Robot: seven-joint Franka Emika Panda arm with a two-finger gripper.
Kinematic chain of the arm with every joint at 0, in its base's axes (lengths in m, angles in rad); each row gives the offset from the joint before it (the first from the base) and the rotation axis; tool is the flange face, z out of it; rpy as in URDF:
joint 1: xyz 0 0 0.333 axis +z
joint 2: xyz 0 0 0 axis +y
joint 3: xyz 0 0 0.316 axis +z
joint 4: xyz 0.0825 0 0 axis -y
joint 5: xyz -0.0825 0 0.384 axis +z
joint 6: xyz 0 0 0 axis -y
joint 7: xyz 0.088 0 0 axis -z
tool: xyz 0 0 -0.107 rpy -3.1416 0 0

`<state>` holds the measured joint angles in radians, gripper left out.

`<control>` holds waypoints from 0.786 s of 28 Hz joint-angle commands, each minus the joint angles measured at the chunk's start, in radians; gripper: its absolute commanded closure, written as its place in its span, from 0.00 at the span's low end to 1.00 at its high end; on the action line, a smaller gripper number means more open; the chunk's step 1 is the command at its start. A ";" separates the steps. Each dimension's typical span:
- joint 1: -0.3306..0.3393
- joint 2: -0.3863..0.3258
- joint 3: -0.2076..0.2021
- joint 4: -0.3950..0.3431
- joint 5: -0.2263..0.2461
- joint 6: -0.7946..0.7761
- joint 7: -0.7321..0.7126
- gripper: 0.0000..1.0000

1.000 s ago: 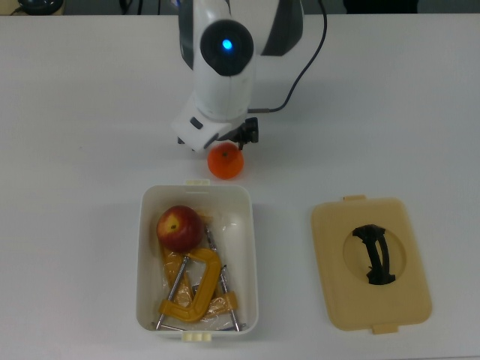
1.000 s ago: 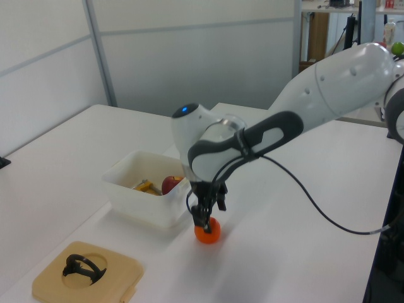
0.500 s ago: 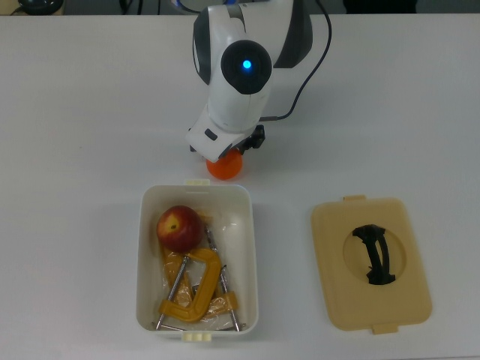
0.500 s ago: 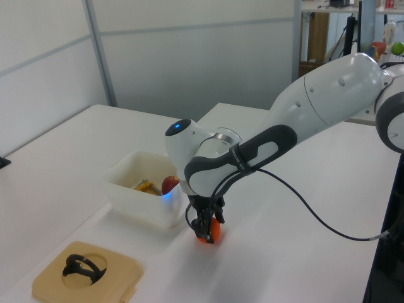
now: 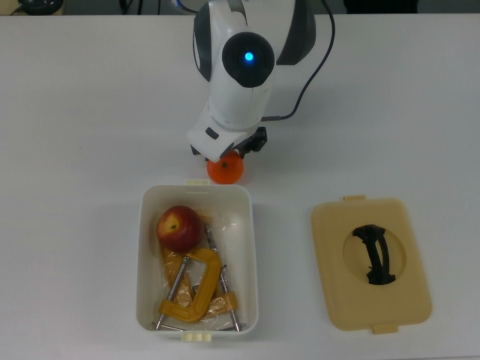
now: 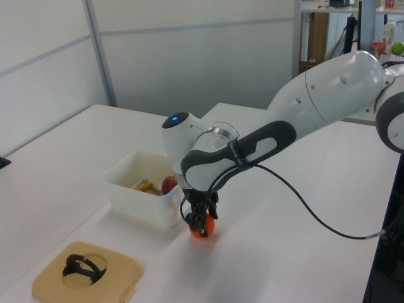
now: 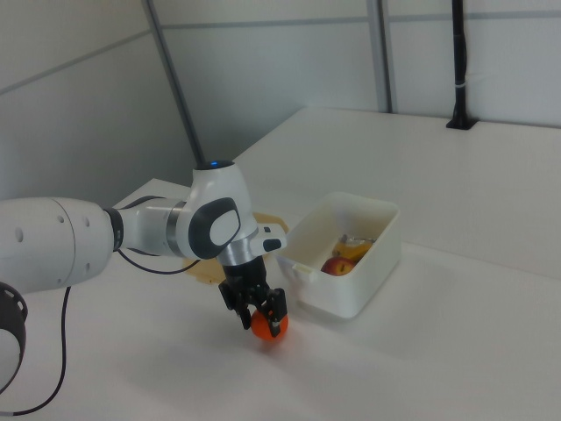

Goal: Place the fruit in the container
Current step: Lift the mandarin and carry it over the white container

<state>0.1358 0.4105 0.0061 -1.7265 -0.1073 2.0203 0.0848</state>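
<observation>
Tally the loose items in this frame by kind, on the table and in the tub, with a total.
Fruit: 2, a red apple in the white tub and an orange mandarin on the table under the gripper.
C-clamps: 2, yellow-orange, overlapping in the tub.
Tubs: 1.
Lids: 1, tan lid with a black handle.
Total: 6.

A flat tan lid (image 5: pixel 371 264) lies on the white table (image 5: pixel 75 135), at about four o'clock from the middle of the top view; a black handle (image 5: pixel 373 254) sits in its round recess; small tabs stick out at its twelve and six o'clock edges; yellow-orange C-clamps (image 5: pixel 193 289) lie tangled at about seven o'clock; in the left view the lid (image 6: pixel 87 274) lies at seven o'clock.
</observation>
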 commanded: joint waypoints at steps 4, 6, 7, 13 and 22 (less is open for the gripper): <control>0.005 -0.053 0.002 0.019 -0.003 -0.006 -0.017 0.85; 0.004 -0.077 0.002 0.031 0.000 -0.015 -0.017 0.85; 0.004 -0.085 0.002 0.036 0.000 -0.027 -0.017 0.85; -0.005 -0.124 0.000 0.106 0.035 -0.167 -0.060 0.84; -0.059 -0.111 -0.009 0.222 0.120 -0.135 -0.062 0.82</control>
<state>0.1032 0.2848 0.0016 -1.5579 -0.0267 1.8694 0.0482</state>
